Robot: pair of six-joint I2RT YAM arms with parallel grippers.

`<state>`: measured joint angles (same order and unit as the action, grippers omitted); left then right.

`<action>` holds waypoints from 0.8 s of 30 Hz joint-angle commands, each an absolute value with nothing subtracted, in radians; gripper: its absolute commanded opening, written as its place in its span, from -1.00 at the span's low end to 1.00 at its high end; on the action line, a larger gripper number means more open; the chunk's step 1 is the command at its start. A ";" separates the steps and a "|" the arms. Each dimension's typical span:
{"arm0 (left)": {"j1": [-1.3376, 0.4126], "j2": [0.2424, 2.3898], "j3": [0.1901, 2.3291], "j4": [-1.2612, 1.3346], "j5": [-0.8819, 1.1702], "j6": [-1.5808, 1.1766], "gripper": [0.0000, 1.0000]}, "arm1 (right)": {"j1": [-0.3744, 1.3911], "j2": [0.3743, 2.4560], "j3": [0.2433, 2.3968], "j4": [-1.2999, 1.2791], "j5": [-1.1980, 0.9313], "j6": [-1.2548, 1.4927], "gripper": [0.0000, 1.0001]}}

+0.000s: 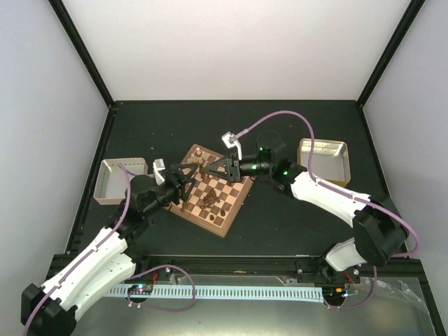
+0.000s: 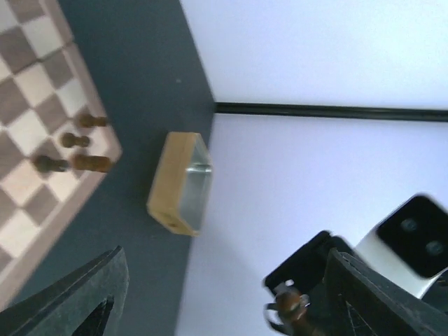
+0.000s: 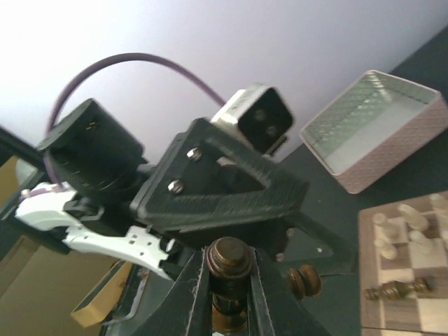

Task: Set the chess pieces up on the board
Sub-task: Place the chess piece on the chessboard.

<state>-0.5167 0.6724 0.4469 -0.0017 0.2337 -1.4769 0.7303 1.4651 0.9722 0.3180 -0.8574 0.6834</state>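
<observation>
Black table (image 1: 294, 224). The board (image 1: 234, 197) sits skewed at centre, with a metal tray to its left (image 1: 105, 183) and another to its right (image 1: 343, 166). Left gripper (image 1: 183, 180) is over the board's left edge, jaws wide apart. Right gripper (image 1: 213, 168) clamps a dark chess piece (image 3: 227, 260). Other chessmen (image 1: 210, 200) are on the board.

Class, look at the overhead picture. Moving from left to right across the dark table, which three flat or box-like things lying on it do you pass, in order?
Left metal tray → the board → right metal tray.
</observation>
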 commanded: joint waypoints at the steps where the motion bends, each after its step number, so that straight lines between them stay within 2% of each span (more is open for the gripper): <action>1: -0.498 0.663 0.391 0.272 0.308 -1.810 0.53 | 0.757 1.460 1.016 0.413 -0.979 0.656 -0.91; 10: -0.497 0.792 0.343 0.567 0.439 -2.027 0.19 | 0.781 1.491 1.041 0.454 -1.001 0.658 -0.91; 19: -0.496 0.805 0.327 0.626 0.449 -2.081 0.11 | 0.784 1.502 1.039 0.375 -1.004 0.573 -0.92; 24: -0.497 0.789 0.319 0.617 0.446 -2.083 -0.19 | 0.783 1.505 1.036 0.348 -0.985 0.541 -0.92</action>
<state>-0.5037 0.8104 0.3199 0.5472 0.4248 -2.0411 0.7788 1.4910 1.0157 0.3683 -0.9810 0.5964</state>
